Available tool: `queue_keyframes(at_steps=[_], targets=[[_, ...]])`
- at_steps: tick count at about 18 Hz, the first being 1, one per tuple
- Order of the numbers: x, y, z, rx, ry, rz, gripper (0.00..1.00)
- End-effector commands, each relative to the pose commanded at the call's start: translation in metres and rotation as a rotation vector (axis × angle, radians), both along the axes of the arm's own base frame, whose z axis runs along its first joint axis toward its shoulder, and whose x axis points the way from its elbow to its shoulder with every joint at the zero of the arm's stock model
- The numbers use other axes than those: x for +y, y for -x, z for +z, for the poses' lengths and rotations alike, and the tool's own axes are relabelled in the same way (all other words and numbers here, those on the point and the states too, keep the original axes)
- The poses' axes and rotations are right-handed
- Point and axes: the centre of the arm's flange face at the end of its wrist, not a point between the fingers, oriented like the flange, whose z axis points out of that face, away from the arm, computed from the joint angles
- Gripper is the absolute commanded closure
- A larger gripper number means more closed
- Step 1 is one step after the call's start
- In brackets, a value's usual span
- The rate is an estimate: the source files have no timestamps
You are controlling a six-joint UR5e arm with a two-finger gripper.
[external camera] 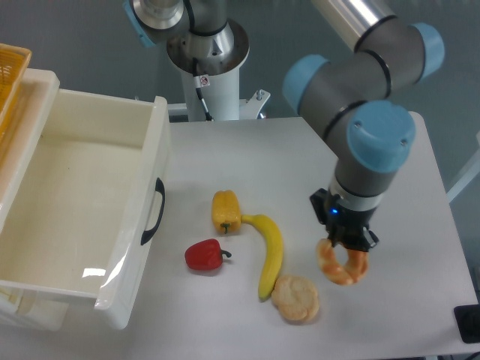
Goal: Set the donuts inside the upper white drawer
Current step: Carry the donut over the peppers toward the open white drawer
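A golden-tan ring donut hangs well above the table at the right, with my gripper shut on its upper rim. It is tilted on edge, close to a round bun. The upper white drawer stands pulled open at the left, deep and glossy, with a black arched handle on its front panel. Its inside holds nothing that I can see. The donut is far to the right of the drawer.
On the table between drawer and gripper lie a yellow pepper, a banana, a red pepper and a pale bun. A yellow-orange woven basket sits at the top left. The robot base stands at the back.
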Motion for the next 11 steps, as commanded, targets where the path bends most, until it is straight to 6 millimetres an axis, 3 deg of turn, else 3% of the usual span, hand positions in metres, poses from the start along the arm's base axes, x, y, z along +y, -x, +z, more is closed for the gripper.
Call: queue_keyframes(at_steps=[1, 2, 4, 6, 9, 11], targets=[[0.003, -0.009, 0.010, -0.006, -0.027, 0.011, 1.00], [0.021, -0.041, 0.029, -0.036, -0.083, 0.055, 1.00], [0.035, -0.064, 0.041, -0.066, -0.129, 0.057, 1.00], [0.035, -0.079, 0.058, -0.084, -0.173, 0.060, 1.00], [0.045, -0.118, 0.083, -0.118, -0.212, 0.063, 1.00], [0.051, -0.147, 0.085, -0.145, -0.222, 0.042, 1.00]])
